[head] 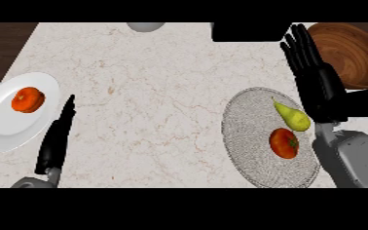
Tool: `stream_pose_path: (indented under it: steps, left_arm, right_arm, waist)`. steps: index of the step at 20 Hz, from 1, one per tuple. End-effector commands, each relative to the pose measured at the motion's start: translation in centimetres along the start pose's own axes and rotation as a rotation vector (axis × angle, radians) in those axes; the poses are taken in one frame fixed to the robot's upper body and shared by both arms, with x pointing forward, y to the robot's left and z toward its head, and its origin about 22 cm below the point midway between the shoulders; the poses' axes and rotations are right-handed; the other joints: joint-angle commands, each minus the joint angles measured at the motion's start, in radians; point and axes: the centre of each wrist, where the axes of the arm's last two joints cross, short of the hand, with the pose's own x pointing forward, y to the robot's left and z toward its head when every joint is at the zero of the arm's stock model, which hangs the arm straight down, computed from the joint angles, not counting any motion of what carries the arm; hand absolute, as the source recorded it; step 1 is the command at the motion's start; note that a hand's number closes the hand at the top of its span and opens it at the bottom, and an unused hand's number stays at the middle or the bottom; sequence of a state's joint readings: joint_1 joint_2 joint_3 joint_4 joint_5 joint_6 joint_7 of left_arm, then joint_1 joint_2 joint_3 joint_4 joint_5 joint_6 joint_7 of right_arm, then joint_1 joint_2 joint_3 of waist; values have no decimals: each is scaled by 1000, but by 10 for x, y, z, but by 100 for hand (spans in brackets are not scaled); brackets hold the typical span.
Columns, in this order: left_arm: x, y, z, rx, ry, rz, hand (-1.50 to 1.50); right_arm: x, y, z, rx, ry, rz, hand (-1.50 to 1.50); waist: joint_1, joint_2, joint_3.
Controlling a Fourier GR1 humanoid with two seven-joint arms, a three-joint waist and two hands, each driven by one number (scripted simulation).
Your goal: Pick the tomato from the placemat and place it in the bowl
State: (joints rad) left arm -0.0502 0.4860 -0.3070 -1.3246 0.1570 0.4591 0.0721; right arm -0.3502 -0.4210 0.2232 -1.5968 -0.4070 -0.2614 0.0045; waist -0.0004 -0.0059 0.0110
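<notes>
- We saw the round red tomato (284, 143) lying on the grey woven round placemat (251, 131), toward its right side, untouched by either hand.
- A yellow-green pear (292, 116) lay just above the tomato on the same mat, stem end pointing up-left; the two looked near each other, and we couldn't tell if they touched.
- The right hand (316, 80) was black, fingers straight and extended toward the top of the view, spread slightly apart, holding nothing; it sat at the mat's right edge, between the mat and the bowl.
- The brown wooden bowl (346, 48) was at the top right, cut off by the right edge of the view, and its left part was hidden behind the right hand's fingers.
- The grey right forearm (348, 158) covered the mat's lower right rim.
- The left hand (57, 136) was seen edge-on at the lower left, fingers straight and together, holding nothing, resting just beside the plate.
- A white round plate (14, 126) at the left was cut by the view's edge; an orange-red round fruit (28, 100) sat on it, kind hard to make out.
- A grey rounded object (146, 26) at the top edge was mostly cut off; we couldn't identify it.
- A black boxy shape (248, 31) at the top was also cropped and unidentifiable.
- All of it sat on a beige marbled counter (158, 102).
</notes>
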Motion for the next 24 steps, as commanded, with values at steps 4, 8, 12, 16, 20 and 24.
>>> stream_pose_path:
  steps: [4,8,12,16,20,24]
  left_arm:
    - [45,24,-16,44,-181,86,0]
    - [61,24,-16,39,-229,144,0]
    - [69,32,-14,5,-236,194,0]
    - [72,44,-20,-13,-258,202,0]
    - [75,30,-17,-31,-270,183,0]
    - [90,45,-34,-21,-268,189,0]
  right_arm:
    - [32,-55,10,217,-431,-125,150]
    - [24,-126,34,194,-175,540,-150]
    - [-71,-159,143,-7,-165,227,-150]
    - [-94,-180,205,95,-245,273,-150]
    - [-92,-223,216,62,-223,330,-150]
    - [-67,-248,186,73,-218,326,-150]
  waist:
    - [-24,-4,-1]
    - [-56,4,-12]
    - [-42,5,-4]
    - [-21,5,-8]
    - [-2,6,-10]
    - [-3,7,-10]
